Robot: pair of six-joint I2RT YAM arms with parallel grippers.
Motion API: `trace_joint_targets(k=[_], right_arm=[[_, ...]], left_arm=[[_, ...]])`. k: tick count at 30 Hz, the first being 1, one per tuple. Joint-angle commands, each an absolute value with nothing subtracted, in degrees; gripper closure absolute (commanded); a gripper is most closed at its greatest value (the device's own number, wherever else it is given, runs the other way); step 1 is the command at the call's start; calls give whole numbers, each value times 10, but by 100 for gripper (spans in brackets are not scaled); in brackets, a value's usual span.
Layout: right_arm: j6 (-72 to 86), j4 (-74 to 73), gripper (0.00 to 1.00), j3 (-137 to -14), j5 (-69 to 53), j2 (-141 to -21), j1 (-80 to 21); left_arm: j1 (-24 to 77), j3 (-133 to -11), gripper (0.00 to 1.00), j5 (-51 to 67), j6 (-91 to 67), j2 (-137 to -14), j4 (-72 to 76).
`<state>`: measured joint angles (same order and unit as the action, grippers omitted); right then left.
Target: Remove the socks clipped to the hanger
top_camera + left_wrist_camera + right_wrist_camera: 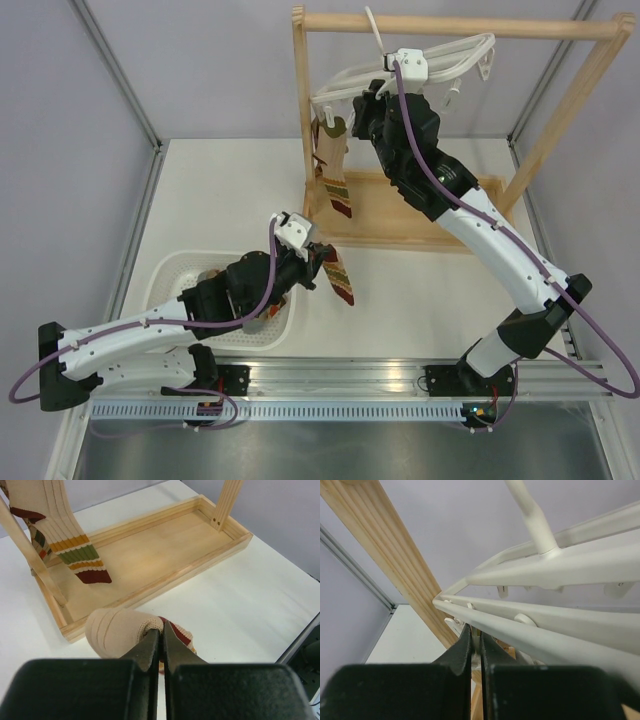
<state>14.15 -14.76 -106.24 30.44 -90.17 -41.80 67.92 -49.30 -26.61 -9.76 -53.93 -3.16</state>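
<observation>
The left gripper [160,631] is seen fully closed, and a beige sock [114,630] with red and olive stripes is pinched between its jaws. In the top view this sock [340,276] is held above the white table [440,290], just beside the white basket [168,276] and in front of the wooden rack [460,26]. It is apart from the rack and hangs down from the left gripper [318,256].

The hanger [452,56] is hung by its hook on the top rail of the rack. Other socks [336,168] are clipped at its left end and hang down over the tray [150,555] of the rack. In the left wrist view their striped ends [75,547] are seen above the tray, near the left post.

The right gripper [366,100] is raised to the left part of the hanger, close to the clipped socks. In the right wrist view the jaws of the right gripper [476,633] are closed together, directly under the white bars of the hanger [560,570]. Whether a clip or anything else is pinched between them cannot be told, because this place is hidden by the fingers.
</observation>
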Motion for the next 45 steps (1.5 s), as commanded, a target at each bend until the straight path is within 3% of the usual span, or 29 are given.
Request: trace_joint_targets(k=[1, 7, 8, 9, 12, 13, 28, 38, 45], right_arm=[[146, -150, 99, -1071, 294, -905, -417], [148, -150, 95, -1066, 296, -904, -415], [148, -150, 88, -1065, 297, -904, -415], [149, -150, 66, -1063, 297, -903, -415], [149, -149, 32, -1058, 298, -899, -415], [149, -150, 29, -1056, 299, -897, -415], [158, -129, 26, -941, 294, -840, -414], [190, -98, 26, -770, 304, -758, -411], [210, -90, 26, -674, 305, -699, -391]], left_arm=[[682, -495, 98, -265, -108, -540, -25], [682, -491, 98, -271, -111, -540, -25], [683, -490, 98, -272, -112, -539, -25], [682, -488, 98, -272, -112, -539, -25], [681, -484, 98, -276, -115, -535, -26], [681, -483, 98, -276, -117, -534, -26], [650, -441, 98, -258, -167, -475, -47], [438, -410, 98, -106, -269, -447, -67], [374, -362, 98, -150, -389, -334, -133]])
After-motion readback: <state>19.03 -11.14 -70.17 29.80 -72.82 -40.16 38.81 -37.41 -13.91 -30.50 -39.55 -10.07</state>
